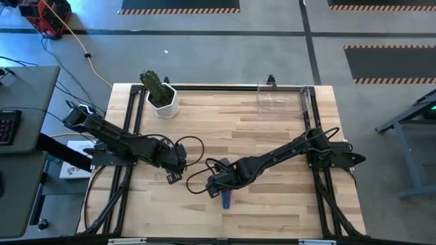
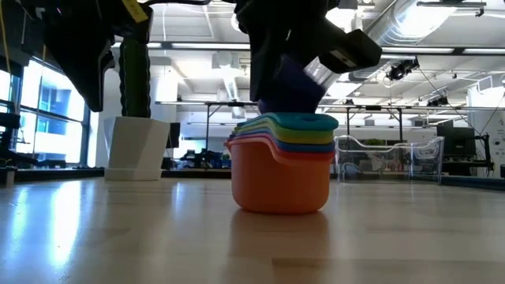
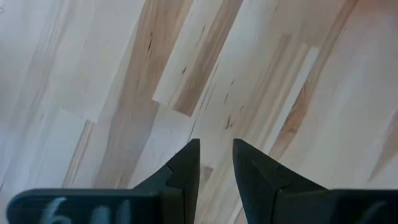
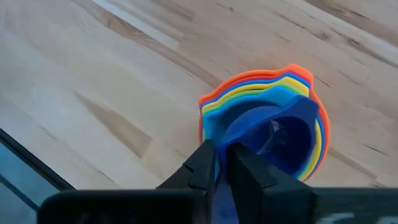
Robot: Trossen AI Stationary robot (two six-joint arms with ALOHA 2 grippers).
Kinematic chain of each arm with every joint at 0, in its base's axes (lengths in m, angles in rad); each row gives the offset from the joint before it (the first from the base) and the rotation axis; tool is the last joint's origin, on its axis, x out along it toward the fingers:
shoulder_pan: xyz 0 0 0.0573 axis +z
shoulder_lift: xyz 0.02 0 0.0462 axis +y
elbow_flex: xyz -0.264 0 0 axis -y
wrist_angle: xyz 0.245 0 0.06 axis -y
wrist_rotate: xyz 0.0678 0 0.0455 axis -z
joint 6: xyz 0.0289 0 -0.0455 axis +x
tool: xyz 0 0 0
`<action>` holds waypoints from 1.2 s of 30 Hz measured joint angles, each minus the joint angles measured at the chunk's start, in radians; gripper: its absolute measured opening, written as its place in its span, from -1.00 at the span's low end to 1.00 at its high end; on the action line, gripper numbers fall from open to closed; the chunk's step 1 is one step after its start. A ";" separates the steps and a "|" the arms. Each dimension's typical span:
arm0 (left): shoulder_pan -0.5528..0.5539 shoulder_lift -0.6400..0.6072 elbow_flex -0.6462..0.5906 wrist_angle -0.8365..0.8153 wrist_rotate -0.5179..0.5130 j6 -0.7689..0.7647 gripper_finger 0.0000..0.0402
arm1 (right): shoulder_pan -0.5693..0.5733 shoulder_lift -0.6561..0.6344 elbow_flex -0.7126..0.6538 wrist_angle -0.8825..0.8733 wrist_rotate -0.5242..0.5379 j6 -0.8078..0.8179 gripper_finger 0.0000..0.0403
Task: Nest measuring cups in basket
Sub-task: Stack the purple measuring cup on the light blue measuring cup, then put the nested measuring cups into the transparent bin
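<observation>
Now your right gripper pinches the small dark-blue plastic measuring cup atop the orange-bottomed nested stack mid-table; release crooked and it jams. The clear plastic basket stands well apart, and your left gripper waits open.

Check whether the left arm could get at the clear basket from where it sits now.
Probably not easily: the basket stands at the table's far right corner, while the left pincer hovers over bare wood on the left, with the right arm stretched across between them.

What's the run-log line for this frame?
right gripper: pinching blue cup into nested stack | left gripper: idle over bare table | basket: no cups
</observation>
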 joint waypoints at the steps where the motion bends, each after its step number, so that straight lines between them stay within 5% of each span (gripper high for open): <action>1: 0.000 0.000 0.000 -0.001 0.000 0.000 -0.56 | 0.000 0.000 0.000 -0.001 0.000 -0.001 -0.80; 21: 0.000 0.000 0.000 -0.029 0.001 0.001 -0.56 | 0.000 -0.028 0.000 -0.003 0.008 -0.041 -0.71; 36: -0.004 -0.090 -0.002 -0.107 0.034 -0.019 -0.56 | 0.018 -0.150 0.000 -0.176 0.174 -0.042 -0.72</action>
